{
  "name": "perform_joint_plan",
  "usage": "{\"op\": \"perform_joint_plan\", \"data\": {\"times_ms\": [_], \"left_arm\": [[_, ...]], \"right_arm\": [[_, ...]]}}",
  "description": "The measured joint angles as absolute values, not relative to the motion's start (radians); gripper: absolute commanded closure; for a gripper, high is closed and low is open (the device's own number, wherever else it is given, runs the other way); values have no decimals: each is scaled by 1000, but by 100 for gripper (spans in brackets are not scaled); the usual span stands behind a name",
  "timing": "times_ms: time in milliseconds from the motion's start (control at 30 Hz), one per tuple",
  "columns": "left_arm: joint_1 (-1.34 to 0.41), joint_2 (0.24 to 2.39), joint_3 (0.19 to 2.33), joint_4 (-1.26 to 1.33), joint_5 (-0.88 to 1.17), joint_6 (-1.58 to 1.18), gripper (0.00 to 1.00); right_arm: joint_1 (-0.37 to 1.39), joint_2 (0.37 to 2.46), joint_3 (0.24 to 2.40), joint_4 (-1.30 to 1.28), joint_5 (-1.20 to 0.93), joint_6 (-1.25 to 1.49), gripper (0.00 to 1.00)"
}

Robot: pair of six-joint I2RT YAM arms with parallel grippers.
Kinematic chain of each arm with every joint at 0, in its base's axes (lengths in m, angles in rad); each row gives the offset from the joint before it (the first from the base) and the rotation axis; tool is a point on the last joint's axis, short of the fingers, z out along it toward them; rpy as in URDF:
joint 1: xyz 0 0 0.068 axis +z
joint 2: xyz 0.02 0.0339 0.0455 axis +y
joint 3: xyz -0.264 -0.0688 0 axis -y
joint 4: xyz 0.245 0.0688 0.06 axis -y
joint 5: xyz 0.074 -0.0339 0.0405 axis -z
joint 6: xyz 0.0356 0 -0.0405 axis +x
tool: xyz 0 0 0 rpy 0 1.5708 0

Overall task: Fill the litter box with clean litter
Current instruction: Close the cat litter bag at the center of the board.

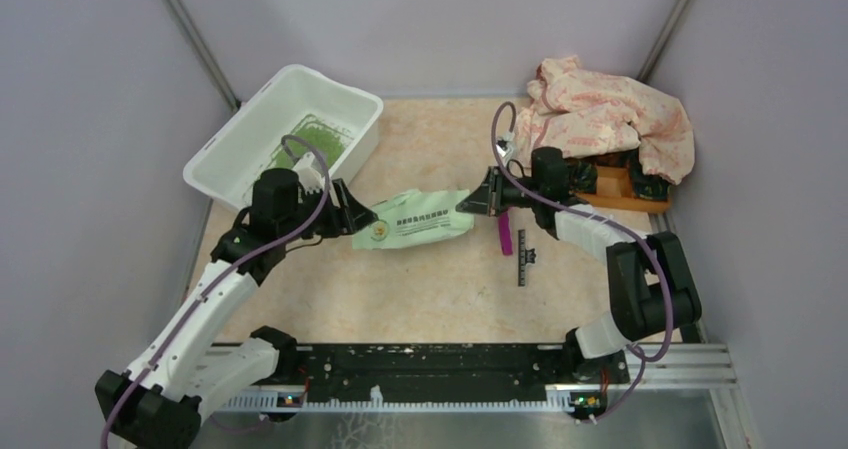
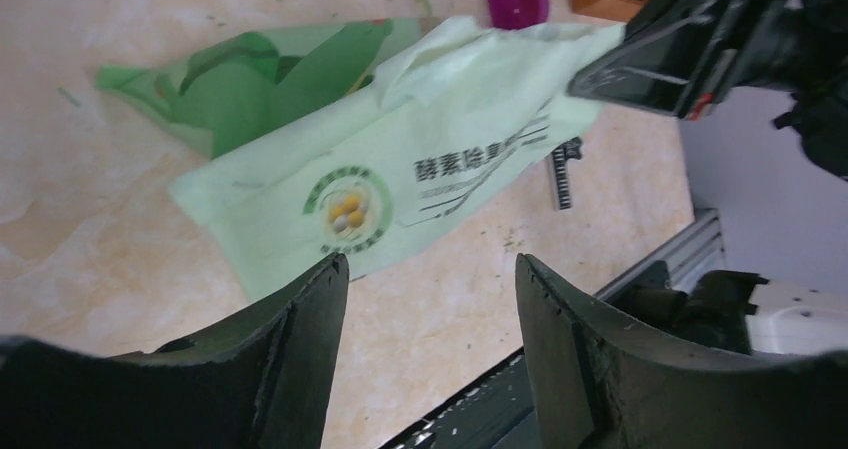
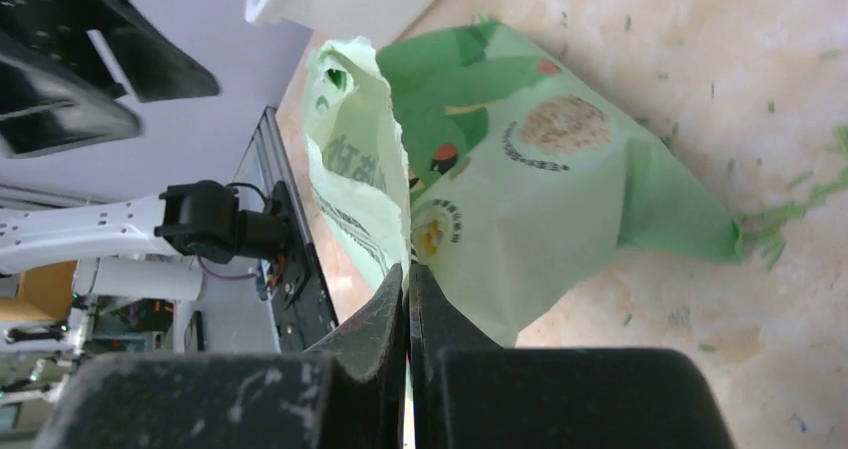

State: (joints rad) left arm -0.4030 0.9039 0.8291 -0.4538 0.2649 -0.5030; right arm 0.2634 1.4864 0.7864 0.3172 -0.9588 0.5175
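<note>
Litter box (image 1: 262, 119) lies diag, long axis near-L to far-R

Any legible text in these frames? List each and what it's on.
"酵素除臭": dark print on the green bag, left wrist view; the line runs on past a crease, unreadable there.
Fine lines below it and the ring text of the round logo: too small to read.
Nothing else readable.

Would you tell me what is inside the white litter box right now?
A patch of green litter lies on the litter box floor; the left arm's cable hides part of it.
</note>
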Motion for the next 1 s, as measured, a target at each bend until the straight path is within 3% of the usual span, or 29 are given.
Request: {"op": "perform_joint_plan", "data": {"times_ms": [300, 567, 1000], "left_arm": [[-439, 1028, 791, -256, 418, -661, 34], [-647, 1181, 694, -83, 419, -771, 36], [-796, 1310, 693, 70, 367, -842, 37]], "right_arm": [[263, 1486, 694, 125, -853, 472, 100], [268, 1486, 640, 76, -758, 443, 100], [288, 1514, 615, 79, -696, 420, 100]]}}
